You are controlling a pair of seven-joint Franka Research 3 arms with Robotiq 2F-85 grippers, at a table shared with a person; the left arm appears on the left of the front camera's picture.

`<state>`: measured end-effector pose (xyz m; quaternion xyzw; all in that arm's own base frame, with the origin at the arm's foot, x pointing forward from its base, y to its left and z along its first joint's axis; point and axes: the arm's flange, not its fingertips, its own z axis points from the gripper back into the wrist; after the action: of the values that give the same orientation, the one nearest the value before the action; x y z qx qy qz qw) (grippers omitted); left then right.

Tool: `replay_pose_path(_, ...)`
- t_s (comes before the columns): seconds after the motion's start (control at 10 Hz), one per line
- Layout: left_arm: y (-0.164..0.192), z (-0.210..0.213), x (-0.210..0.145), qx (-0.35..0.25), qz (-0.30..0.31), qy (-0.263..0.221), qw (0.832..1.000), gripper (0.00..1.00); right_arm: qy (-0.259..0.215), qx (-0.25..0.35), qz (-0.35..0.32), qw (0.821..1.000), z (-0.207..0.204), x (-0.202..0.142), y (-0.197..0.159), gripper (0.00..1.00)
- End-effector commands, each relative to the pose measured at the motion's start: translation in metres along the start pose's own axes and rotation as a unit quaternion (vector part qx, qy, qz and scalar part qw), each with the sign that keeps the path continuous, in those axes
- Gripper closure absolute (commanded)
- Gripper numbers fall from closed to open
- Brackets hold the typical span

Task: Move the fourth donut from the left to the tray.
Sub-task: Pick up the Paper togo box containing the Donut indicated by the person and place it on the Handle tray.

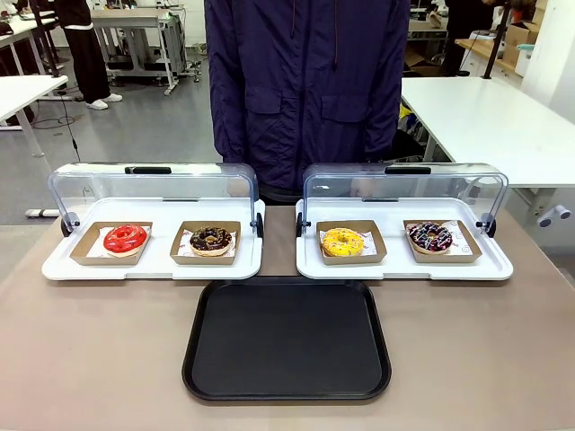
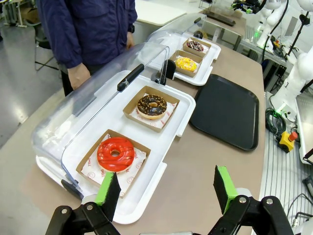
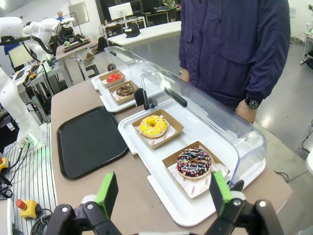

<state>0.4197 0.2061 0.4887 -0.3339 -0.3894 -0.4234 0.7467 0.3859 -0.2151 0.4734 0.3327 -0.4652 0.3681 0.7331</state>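
Not begun: sprinkled donut [image 1: 429, 237] in its case [image 1: 395, 268], black tray [image 1: 287, 341] bare. Left gripper [image 2: 166, 188], right gripper [image 3: 164, 193] wide open, empty.

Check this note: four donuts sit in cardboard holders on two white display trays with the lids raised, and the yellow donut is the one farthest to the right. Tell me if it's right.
Not quite. The front view shows the sprinkled chocolate donut farthest to the right; the yellow donut is third from the left, beside it. The rest stands.
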Motion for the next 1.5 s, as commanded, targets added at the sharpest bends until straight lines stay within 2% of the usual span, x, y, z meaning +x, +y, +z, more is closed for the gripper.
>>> replay_pose_path(0.0, -0.0009, 0.0003, 0.0006, -0.003, -0.001, -0.003, 1.0, 0.0, -0.011, -0.001, 0.008, 1.0, -0.0004, 0.0027, -0.0014, 0.0)
replay_pose_path(1.4, -0.0009, 0.0003, 0.0006, -0.003, -0.001, -0.003, 1.0, 0.0, -0.011, -0.001, 0.008, 1.0, -0.0004, 0.0027, -0.0014, 0.0)
